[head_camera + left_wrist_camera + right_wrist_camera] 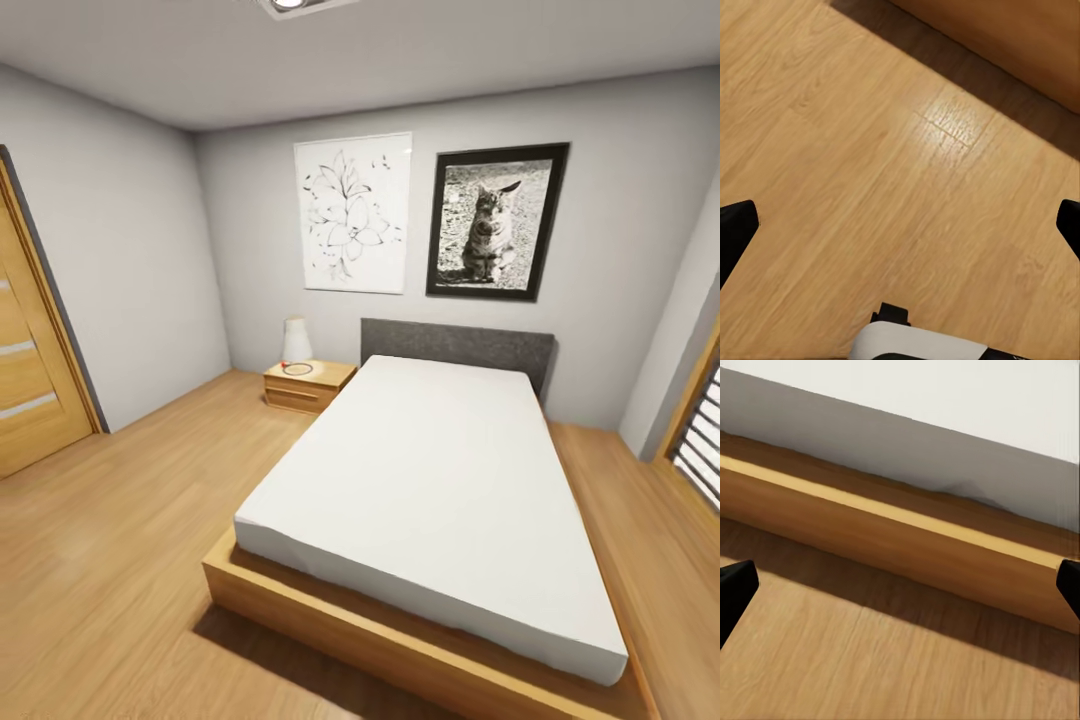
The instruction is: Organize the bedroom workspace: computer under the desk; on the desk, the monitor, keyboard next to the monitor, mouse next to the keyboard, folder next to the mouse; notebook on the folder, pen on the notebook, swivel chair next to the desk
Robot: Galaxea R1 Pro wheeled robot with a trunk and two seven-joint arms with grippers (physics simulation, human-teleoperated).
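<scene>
Both the left gripper (pixel 900 225) and the right gripper (pixel 900 585) hang wide open and empty over the wood floor (pixel 870 150), the right one near the bed (pixel 907 547).

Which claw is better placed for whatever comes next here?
Neither yet. The left claw hangs open over bare floor, the right claw open beside the bed frame; no desk items are in view.
</scene>
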